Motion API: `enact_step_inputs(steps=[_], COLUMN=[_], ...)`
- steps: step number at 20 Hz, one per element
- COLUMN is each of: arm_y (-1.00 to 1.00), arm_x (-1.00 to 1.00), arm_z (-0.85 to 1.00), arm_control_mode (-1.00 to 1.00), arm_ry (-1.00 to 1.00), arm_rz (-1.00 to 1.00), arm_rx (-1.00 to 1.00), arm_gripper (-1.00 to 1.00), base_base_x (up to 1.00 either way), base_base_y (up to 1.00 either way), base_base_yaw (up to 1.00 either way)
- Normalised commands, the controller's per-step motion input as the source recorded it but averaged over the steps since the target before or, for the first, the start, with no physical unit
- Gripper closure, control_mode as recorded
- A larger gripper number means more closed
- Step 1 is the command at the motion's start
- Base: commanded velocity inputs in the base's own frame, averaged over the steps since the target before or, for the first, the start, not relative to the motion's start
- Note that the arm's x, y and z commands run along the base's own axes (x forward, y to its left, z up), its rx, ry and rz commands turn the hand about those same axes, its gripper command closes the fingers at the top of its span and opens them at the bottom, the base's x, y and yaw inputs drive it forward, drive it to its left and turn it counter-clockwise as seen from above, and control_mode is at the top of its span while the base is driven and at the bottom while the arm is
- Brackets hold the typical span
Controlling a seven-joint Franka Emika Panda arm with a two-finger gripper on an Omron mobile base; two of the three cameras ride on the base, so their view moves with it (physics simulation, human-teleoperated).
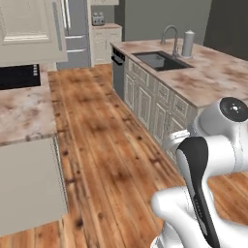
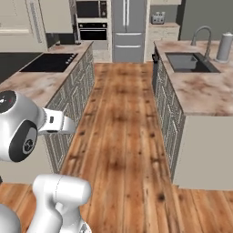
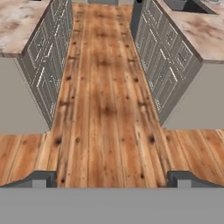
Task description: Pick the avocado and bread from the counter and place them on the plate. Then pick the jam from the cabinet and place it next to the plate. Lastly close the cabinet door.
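Hand view: my claw is spread wide, empty, aimed down the wooden plank floor between two beige marbled stone surfaces. Avocado, bread, plate unsighted; can't give bearing.

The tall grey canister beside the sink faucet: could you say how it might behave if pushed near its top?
The canister stands tall and narrow, so it would probably tip rather than slide. Its round body would likely roll on the counter, perhaps toward the sink.
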Motion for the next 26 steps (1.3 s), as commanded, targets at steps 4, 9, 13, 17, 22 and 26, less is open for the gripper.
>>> enact_step_inputs(steps=[4,9,13,17,22,26], arm_y=[0.00,0.00,0.00,0.00,0.00,0.00], arm_x=[0.00,0.00,0.00,0.00,0.00,0.00], arm_z=[0.00,0.00,0.00,0.00,0.00,0.00], arm_control_mode=[1.00,1.00,1.00,1.00,1.00,1.00], arm_ry=[0.00,0.00,0.00,0.00,0.00,0.00], arm_rz=[0.00,0.00,0.00,0.00,0.00,0.00], arm_rx=[0.00,0.00,0.00,0.00,0.00,0.00], arm_gripper=[-1.00,-1.00,-1.00,-1.00,-1.00,-1.00], base_base_x=[0.42,0.49,0.55,0.60,0.63,0.62], base_base_y=[-0.47,-0.47,-0.51,-0.51,-0.46,-0.44], base_base_yaw=[0.30,0.30,0.29,0.27,0.26,0.27])
